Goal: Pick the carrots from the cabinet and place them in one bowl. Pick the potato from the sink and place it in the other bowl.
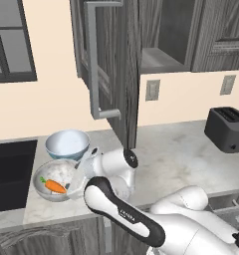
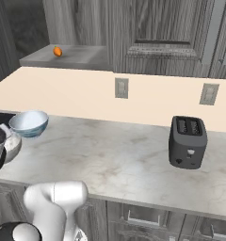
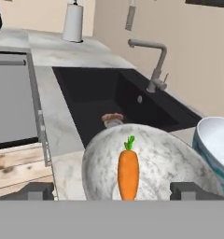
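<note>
Claw (image 3: 112, 191) released over marbled bowl (image 3: 156, 158), carrot (image 3: 128, 172) inside; second carrot (image 2: 58, 51) on cabinet shelf (image 2: 72, 56) could roll if nudged.

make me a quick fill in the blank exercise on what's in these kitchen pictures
1. One bright orange carrot lies in the mottled grey bowl, so the number of carrots in it is ____.
2. The second orange carrot sits on the ____ shelf.
3. The small tan-brown potato lies in the black ____.
4. The smooth pale blue-white bowl holds ____.

Missing words: one; cabinet; sink; nothing
</note>
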{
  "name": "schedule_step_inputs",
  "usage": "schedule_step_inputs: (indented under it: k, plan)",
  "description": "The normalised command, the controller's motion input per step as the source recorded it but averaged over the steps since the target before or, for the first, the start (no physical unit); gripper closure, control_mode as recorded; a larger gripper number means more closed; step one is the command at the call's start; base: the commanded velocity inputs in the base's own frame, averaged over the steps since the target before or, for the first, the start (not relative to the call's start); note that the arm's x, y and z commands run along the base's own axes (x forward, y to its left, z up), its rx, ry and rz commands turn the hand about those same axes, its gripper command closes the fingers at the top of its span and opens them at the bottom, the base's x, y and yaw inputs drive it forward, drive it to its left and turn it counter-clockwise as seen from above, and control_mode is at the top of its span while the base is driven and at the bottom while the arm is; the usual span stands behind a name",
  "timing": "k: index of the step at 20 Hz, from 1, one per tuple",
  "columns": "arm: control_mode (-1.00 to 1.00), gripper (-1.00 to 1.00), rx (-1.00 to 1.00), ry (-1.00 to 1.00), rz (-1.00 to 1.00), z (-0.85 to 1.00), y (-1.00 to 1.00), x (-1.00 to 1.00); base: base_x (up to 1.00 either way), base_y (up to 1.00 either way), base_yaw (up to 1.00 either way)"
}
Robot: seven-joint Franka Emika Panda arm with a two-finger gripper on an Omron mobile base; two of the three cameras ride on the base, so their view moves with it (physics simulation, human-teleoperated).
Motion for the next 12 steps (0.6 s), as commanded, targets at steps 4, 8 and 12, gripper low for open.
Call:
schedule_step_inputs:
  k: [4,8,12]
  plan:
    - [-1.0,-1.0,0.0,-0.16,-0.08,0.47,-0.61,-0.49,0.0,0.0,0.0]
    - [-1.0,-1.0,0.05,-0.15,-0.01,0.44,-0.76,-0.27,0.0,0.0,0.0]
    - [-1.0,-1.0,0.21,-0.07,0.0,0.28,-0.88,-0.02,0.0,0.0,0.0]
